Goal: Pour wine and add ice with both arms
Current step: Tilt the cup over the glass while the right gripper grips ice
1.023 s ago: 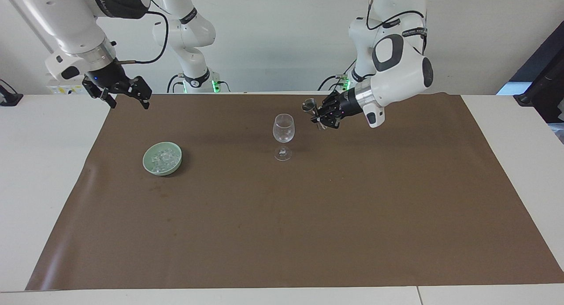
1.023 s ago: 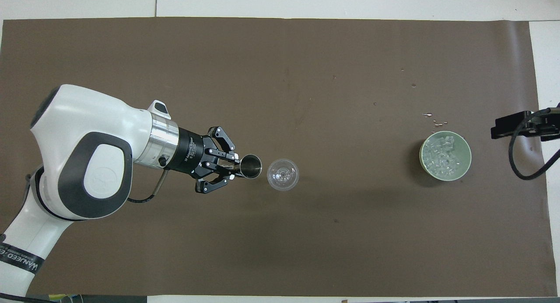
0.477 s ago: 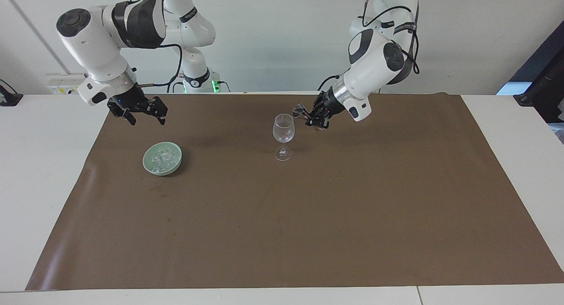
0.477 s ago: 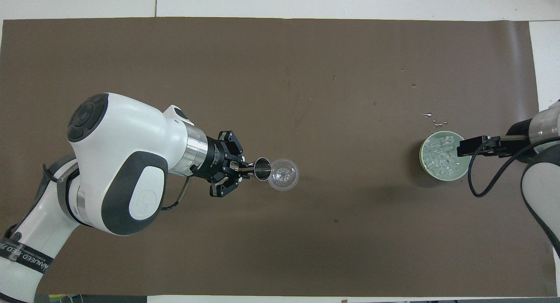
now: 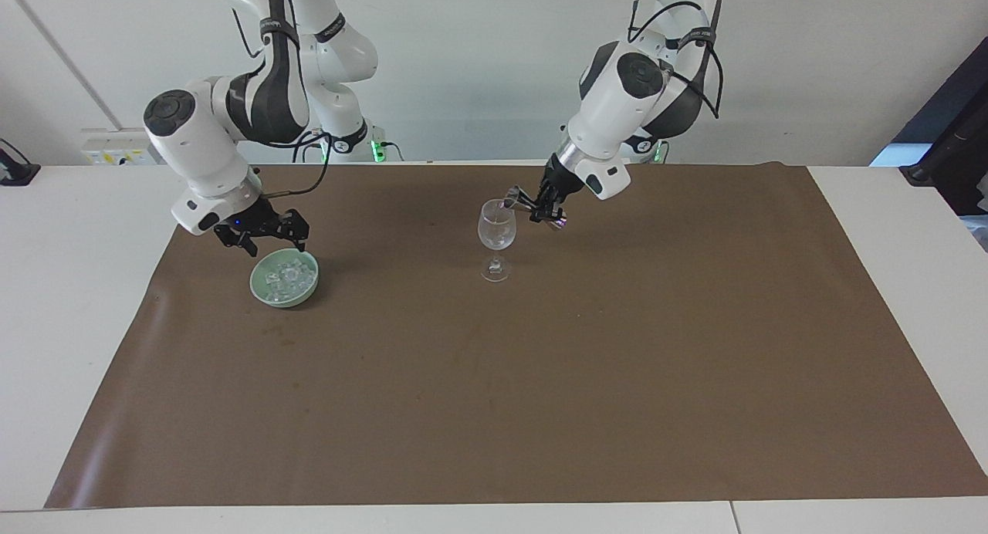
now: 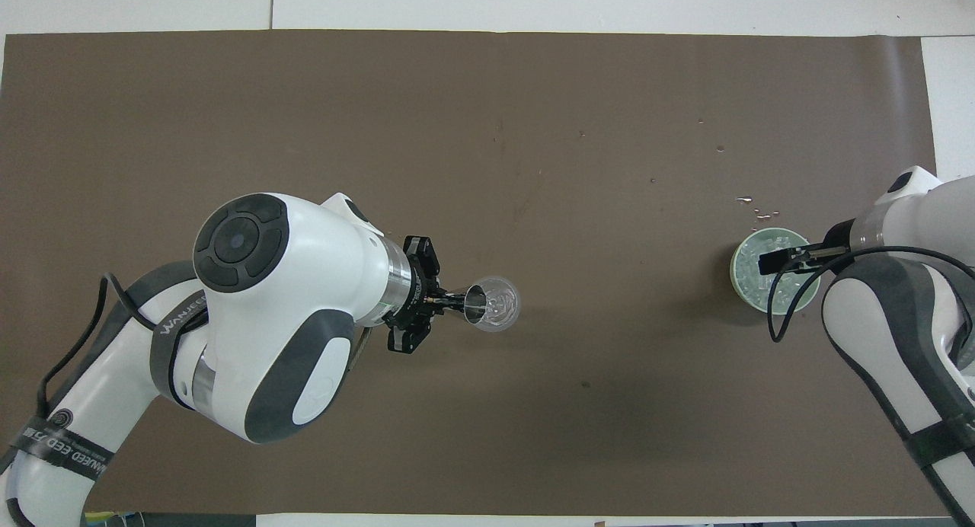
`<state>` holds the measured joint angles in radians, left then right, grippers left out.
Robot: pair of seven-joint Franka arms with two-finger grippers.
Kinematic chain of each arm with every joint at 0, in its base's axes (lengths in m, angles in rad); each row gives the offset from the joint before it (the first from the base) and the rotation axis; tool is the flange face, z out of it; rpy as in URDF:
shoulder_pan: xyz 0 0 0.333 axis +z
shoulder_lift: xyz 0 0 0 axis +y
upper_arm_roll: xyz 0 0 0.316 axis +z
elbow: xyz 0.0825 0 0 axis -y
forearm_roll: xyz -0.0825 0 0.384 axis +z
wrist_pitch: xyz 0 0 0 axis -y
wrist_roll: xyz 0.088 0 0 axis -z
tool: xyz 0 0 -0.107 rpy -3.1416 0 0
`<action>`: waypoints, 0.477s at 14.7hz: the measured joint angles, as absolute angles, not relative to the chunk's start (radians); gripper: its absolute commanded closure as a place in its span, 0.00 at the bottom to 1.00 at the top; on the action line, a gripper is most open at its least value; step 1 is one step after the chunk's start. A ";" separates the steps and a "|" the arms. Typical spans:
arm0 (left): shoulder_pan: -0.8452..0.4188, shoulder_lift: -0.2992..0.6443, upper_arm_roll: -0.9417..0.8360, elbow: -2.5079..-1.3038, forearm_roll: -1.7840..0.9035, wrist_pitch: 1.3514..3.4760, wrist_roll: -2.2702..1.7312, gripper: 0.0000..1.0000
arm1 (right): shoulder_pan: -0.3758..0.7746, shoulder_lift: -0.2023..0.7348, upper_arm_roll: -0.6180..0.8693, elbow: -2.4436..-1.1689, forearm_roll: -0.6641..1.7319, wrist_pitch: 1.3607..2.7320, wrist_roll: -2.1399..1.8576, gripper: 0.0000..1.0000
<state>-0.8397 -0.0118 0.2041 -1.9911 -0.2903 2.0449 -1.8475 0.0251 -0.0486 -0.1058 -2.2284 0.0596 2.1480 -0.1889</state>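
Note:
A clear wine glass stands upright on the brown mat; it also shows in the overhead view. My left gripper is shut on a small metal cup, tipped with its mouth at the glass's rim. A pale green bowl holds the ice, a heap of small clear chunks. My right gripper is open and empty, just above the bowl's edge nearer the robots, and covers part of the bowl in the overhead view.
The brown mat covers most of the white table. A few clear droplets or chips lie on the mat just farther from the robots than the bowl.
My left gripper has tipped the metal cup over the glass's rim. My right gripper has come down from the mat's corner to just above the ice bowl.

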 measured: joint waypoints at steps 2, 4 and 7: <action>-0.858 -0.008 0.202 -1.978 -0.203 2.047 -1.902 1.00 | 0.008 -0.030 -0.106 -2.269 0.060 2.225 -0.206 0.10; -0.866 0.004 0.193 -1.949 -0.124 2.046 -1.946 1.00 | 0.001 -0.009 -0.107 -2.297 0.060 2.267 -0.209 0.12; -0.878 0.022 0.175 -1.920 -0.045 2.044 -1.963 1.00 | 0.001 0.011 -0.106 -2.310 0.060 2.284 -0.209 0.18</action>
<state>-0.8778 0.0221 0.1748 -1.9203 -0.0450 2.0441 -1.9635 0.0014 0.0114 -0.1064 -2.3097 0.0596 2.2841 -0.2093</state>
